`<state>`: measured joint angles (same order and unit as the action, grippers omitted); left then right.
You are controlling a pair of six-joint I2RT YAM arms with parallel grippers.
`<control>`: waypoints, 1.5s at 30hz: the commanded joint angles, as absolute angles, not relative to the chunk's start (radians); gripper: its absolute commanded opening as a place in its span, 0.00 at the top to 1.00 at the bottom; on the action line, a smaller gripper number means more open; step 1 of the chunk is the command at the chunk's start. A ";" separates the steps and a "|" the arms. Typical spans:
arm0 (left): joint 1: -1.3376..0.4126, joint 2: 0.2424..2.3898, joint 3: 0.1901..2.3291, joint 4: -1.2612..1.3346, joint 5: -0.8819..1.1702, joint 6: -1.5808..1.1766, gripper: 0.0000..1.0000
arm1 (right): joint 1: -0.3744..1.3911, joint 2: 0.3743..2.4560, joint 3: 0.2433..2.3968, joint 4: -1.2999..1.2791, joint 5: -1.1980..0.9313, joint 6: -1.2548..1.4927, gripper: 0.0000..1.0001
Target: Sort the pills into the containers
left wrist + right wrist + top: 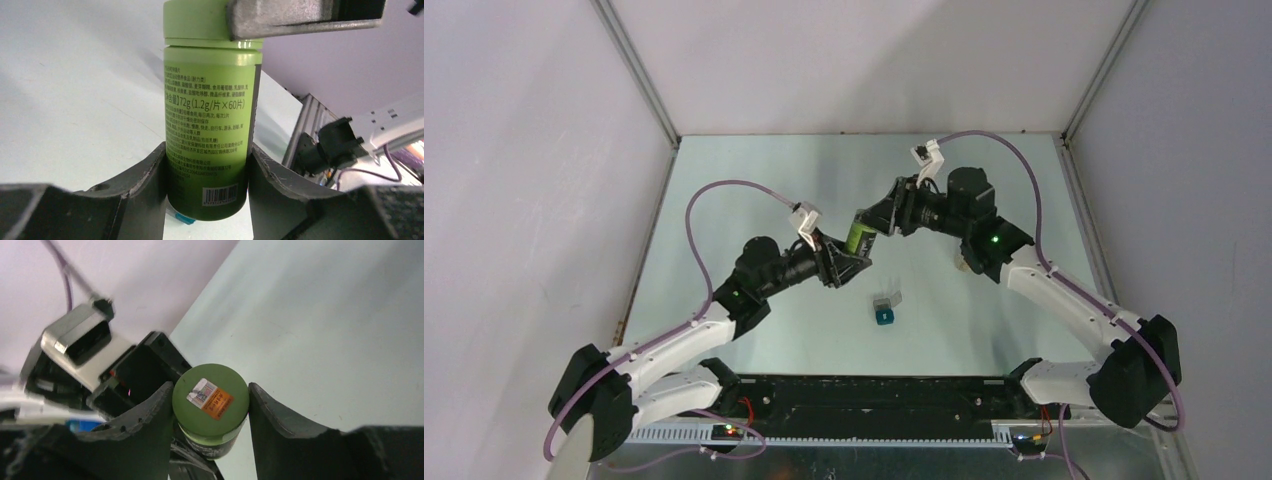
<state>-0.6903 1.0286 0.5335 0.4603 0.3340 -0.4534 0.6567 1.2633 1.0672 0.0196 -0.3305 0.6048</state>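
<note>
A lime-green container with dark print hangs above the table's middle, tilted. My left gripper [848, 256] [207, 150] is shut on its lower body, one finger on each side. My right gripper [873, 222] [210, 390] is shut on its lime-green cap [210, 399] [195, 20], with both pads against the cap's rim. A pale beige container [965, 262] peeks out from under the right arm, mostly hidden. A small teal and clear item [885, 310] [182, 219] lies on the table below the bottle. I cannot make out single pills.
The pale green table [754, 190] is walled by white panels at the left, back and right. A black rail [874, 395] runs along the near edge between the arm bases. The left wrist camera housing [82, 337] sits close to my right fingers.
</note>
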 commanded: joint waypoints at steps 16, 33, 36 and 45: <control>-0.694 1.025 0.610 0.423 0.449 -0.319 1.00 | 0.568 1.167 1.074 -0.010 -0.345 0.548 0.01; -0.695 1.006 0.585 0.451 0.314 -0.347 1.00 | 0.705 1.223 1.154 -0.128 -0.209 0.659 0.20; -0.694 1.003 0.582 0.456 0.312 -0.355 1.00 | 0.686 1.241 1.162 -0.118 -0.278 0.661 0.24; -0.694 0.993 0.577 0.468 0.380 -0.382 1.00 | 0.586 1.250 1.158 -0.059 -0.528 0.581 0.67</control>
<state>-0.6971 1.0229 0.5629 0.3874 0.3309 -0.3656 0.6441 1.2514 1.1160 -0.1368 -0.3431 0.6430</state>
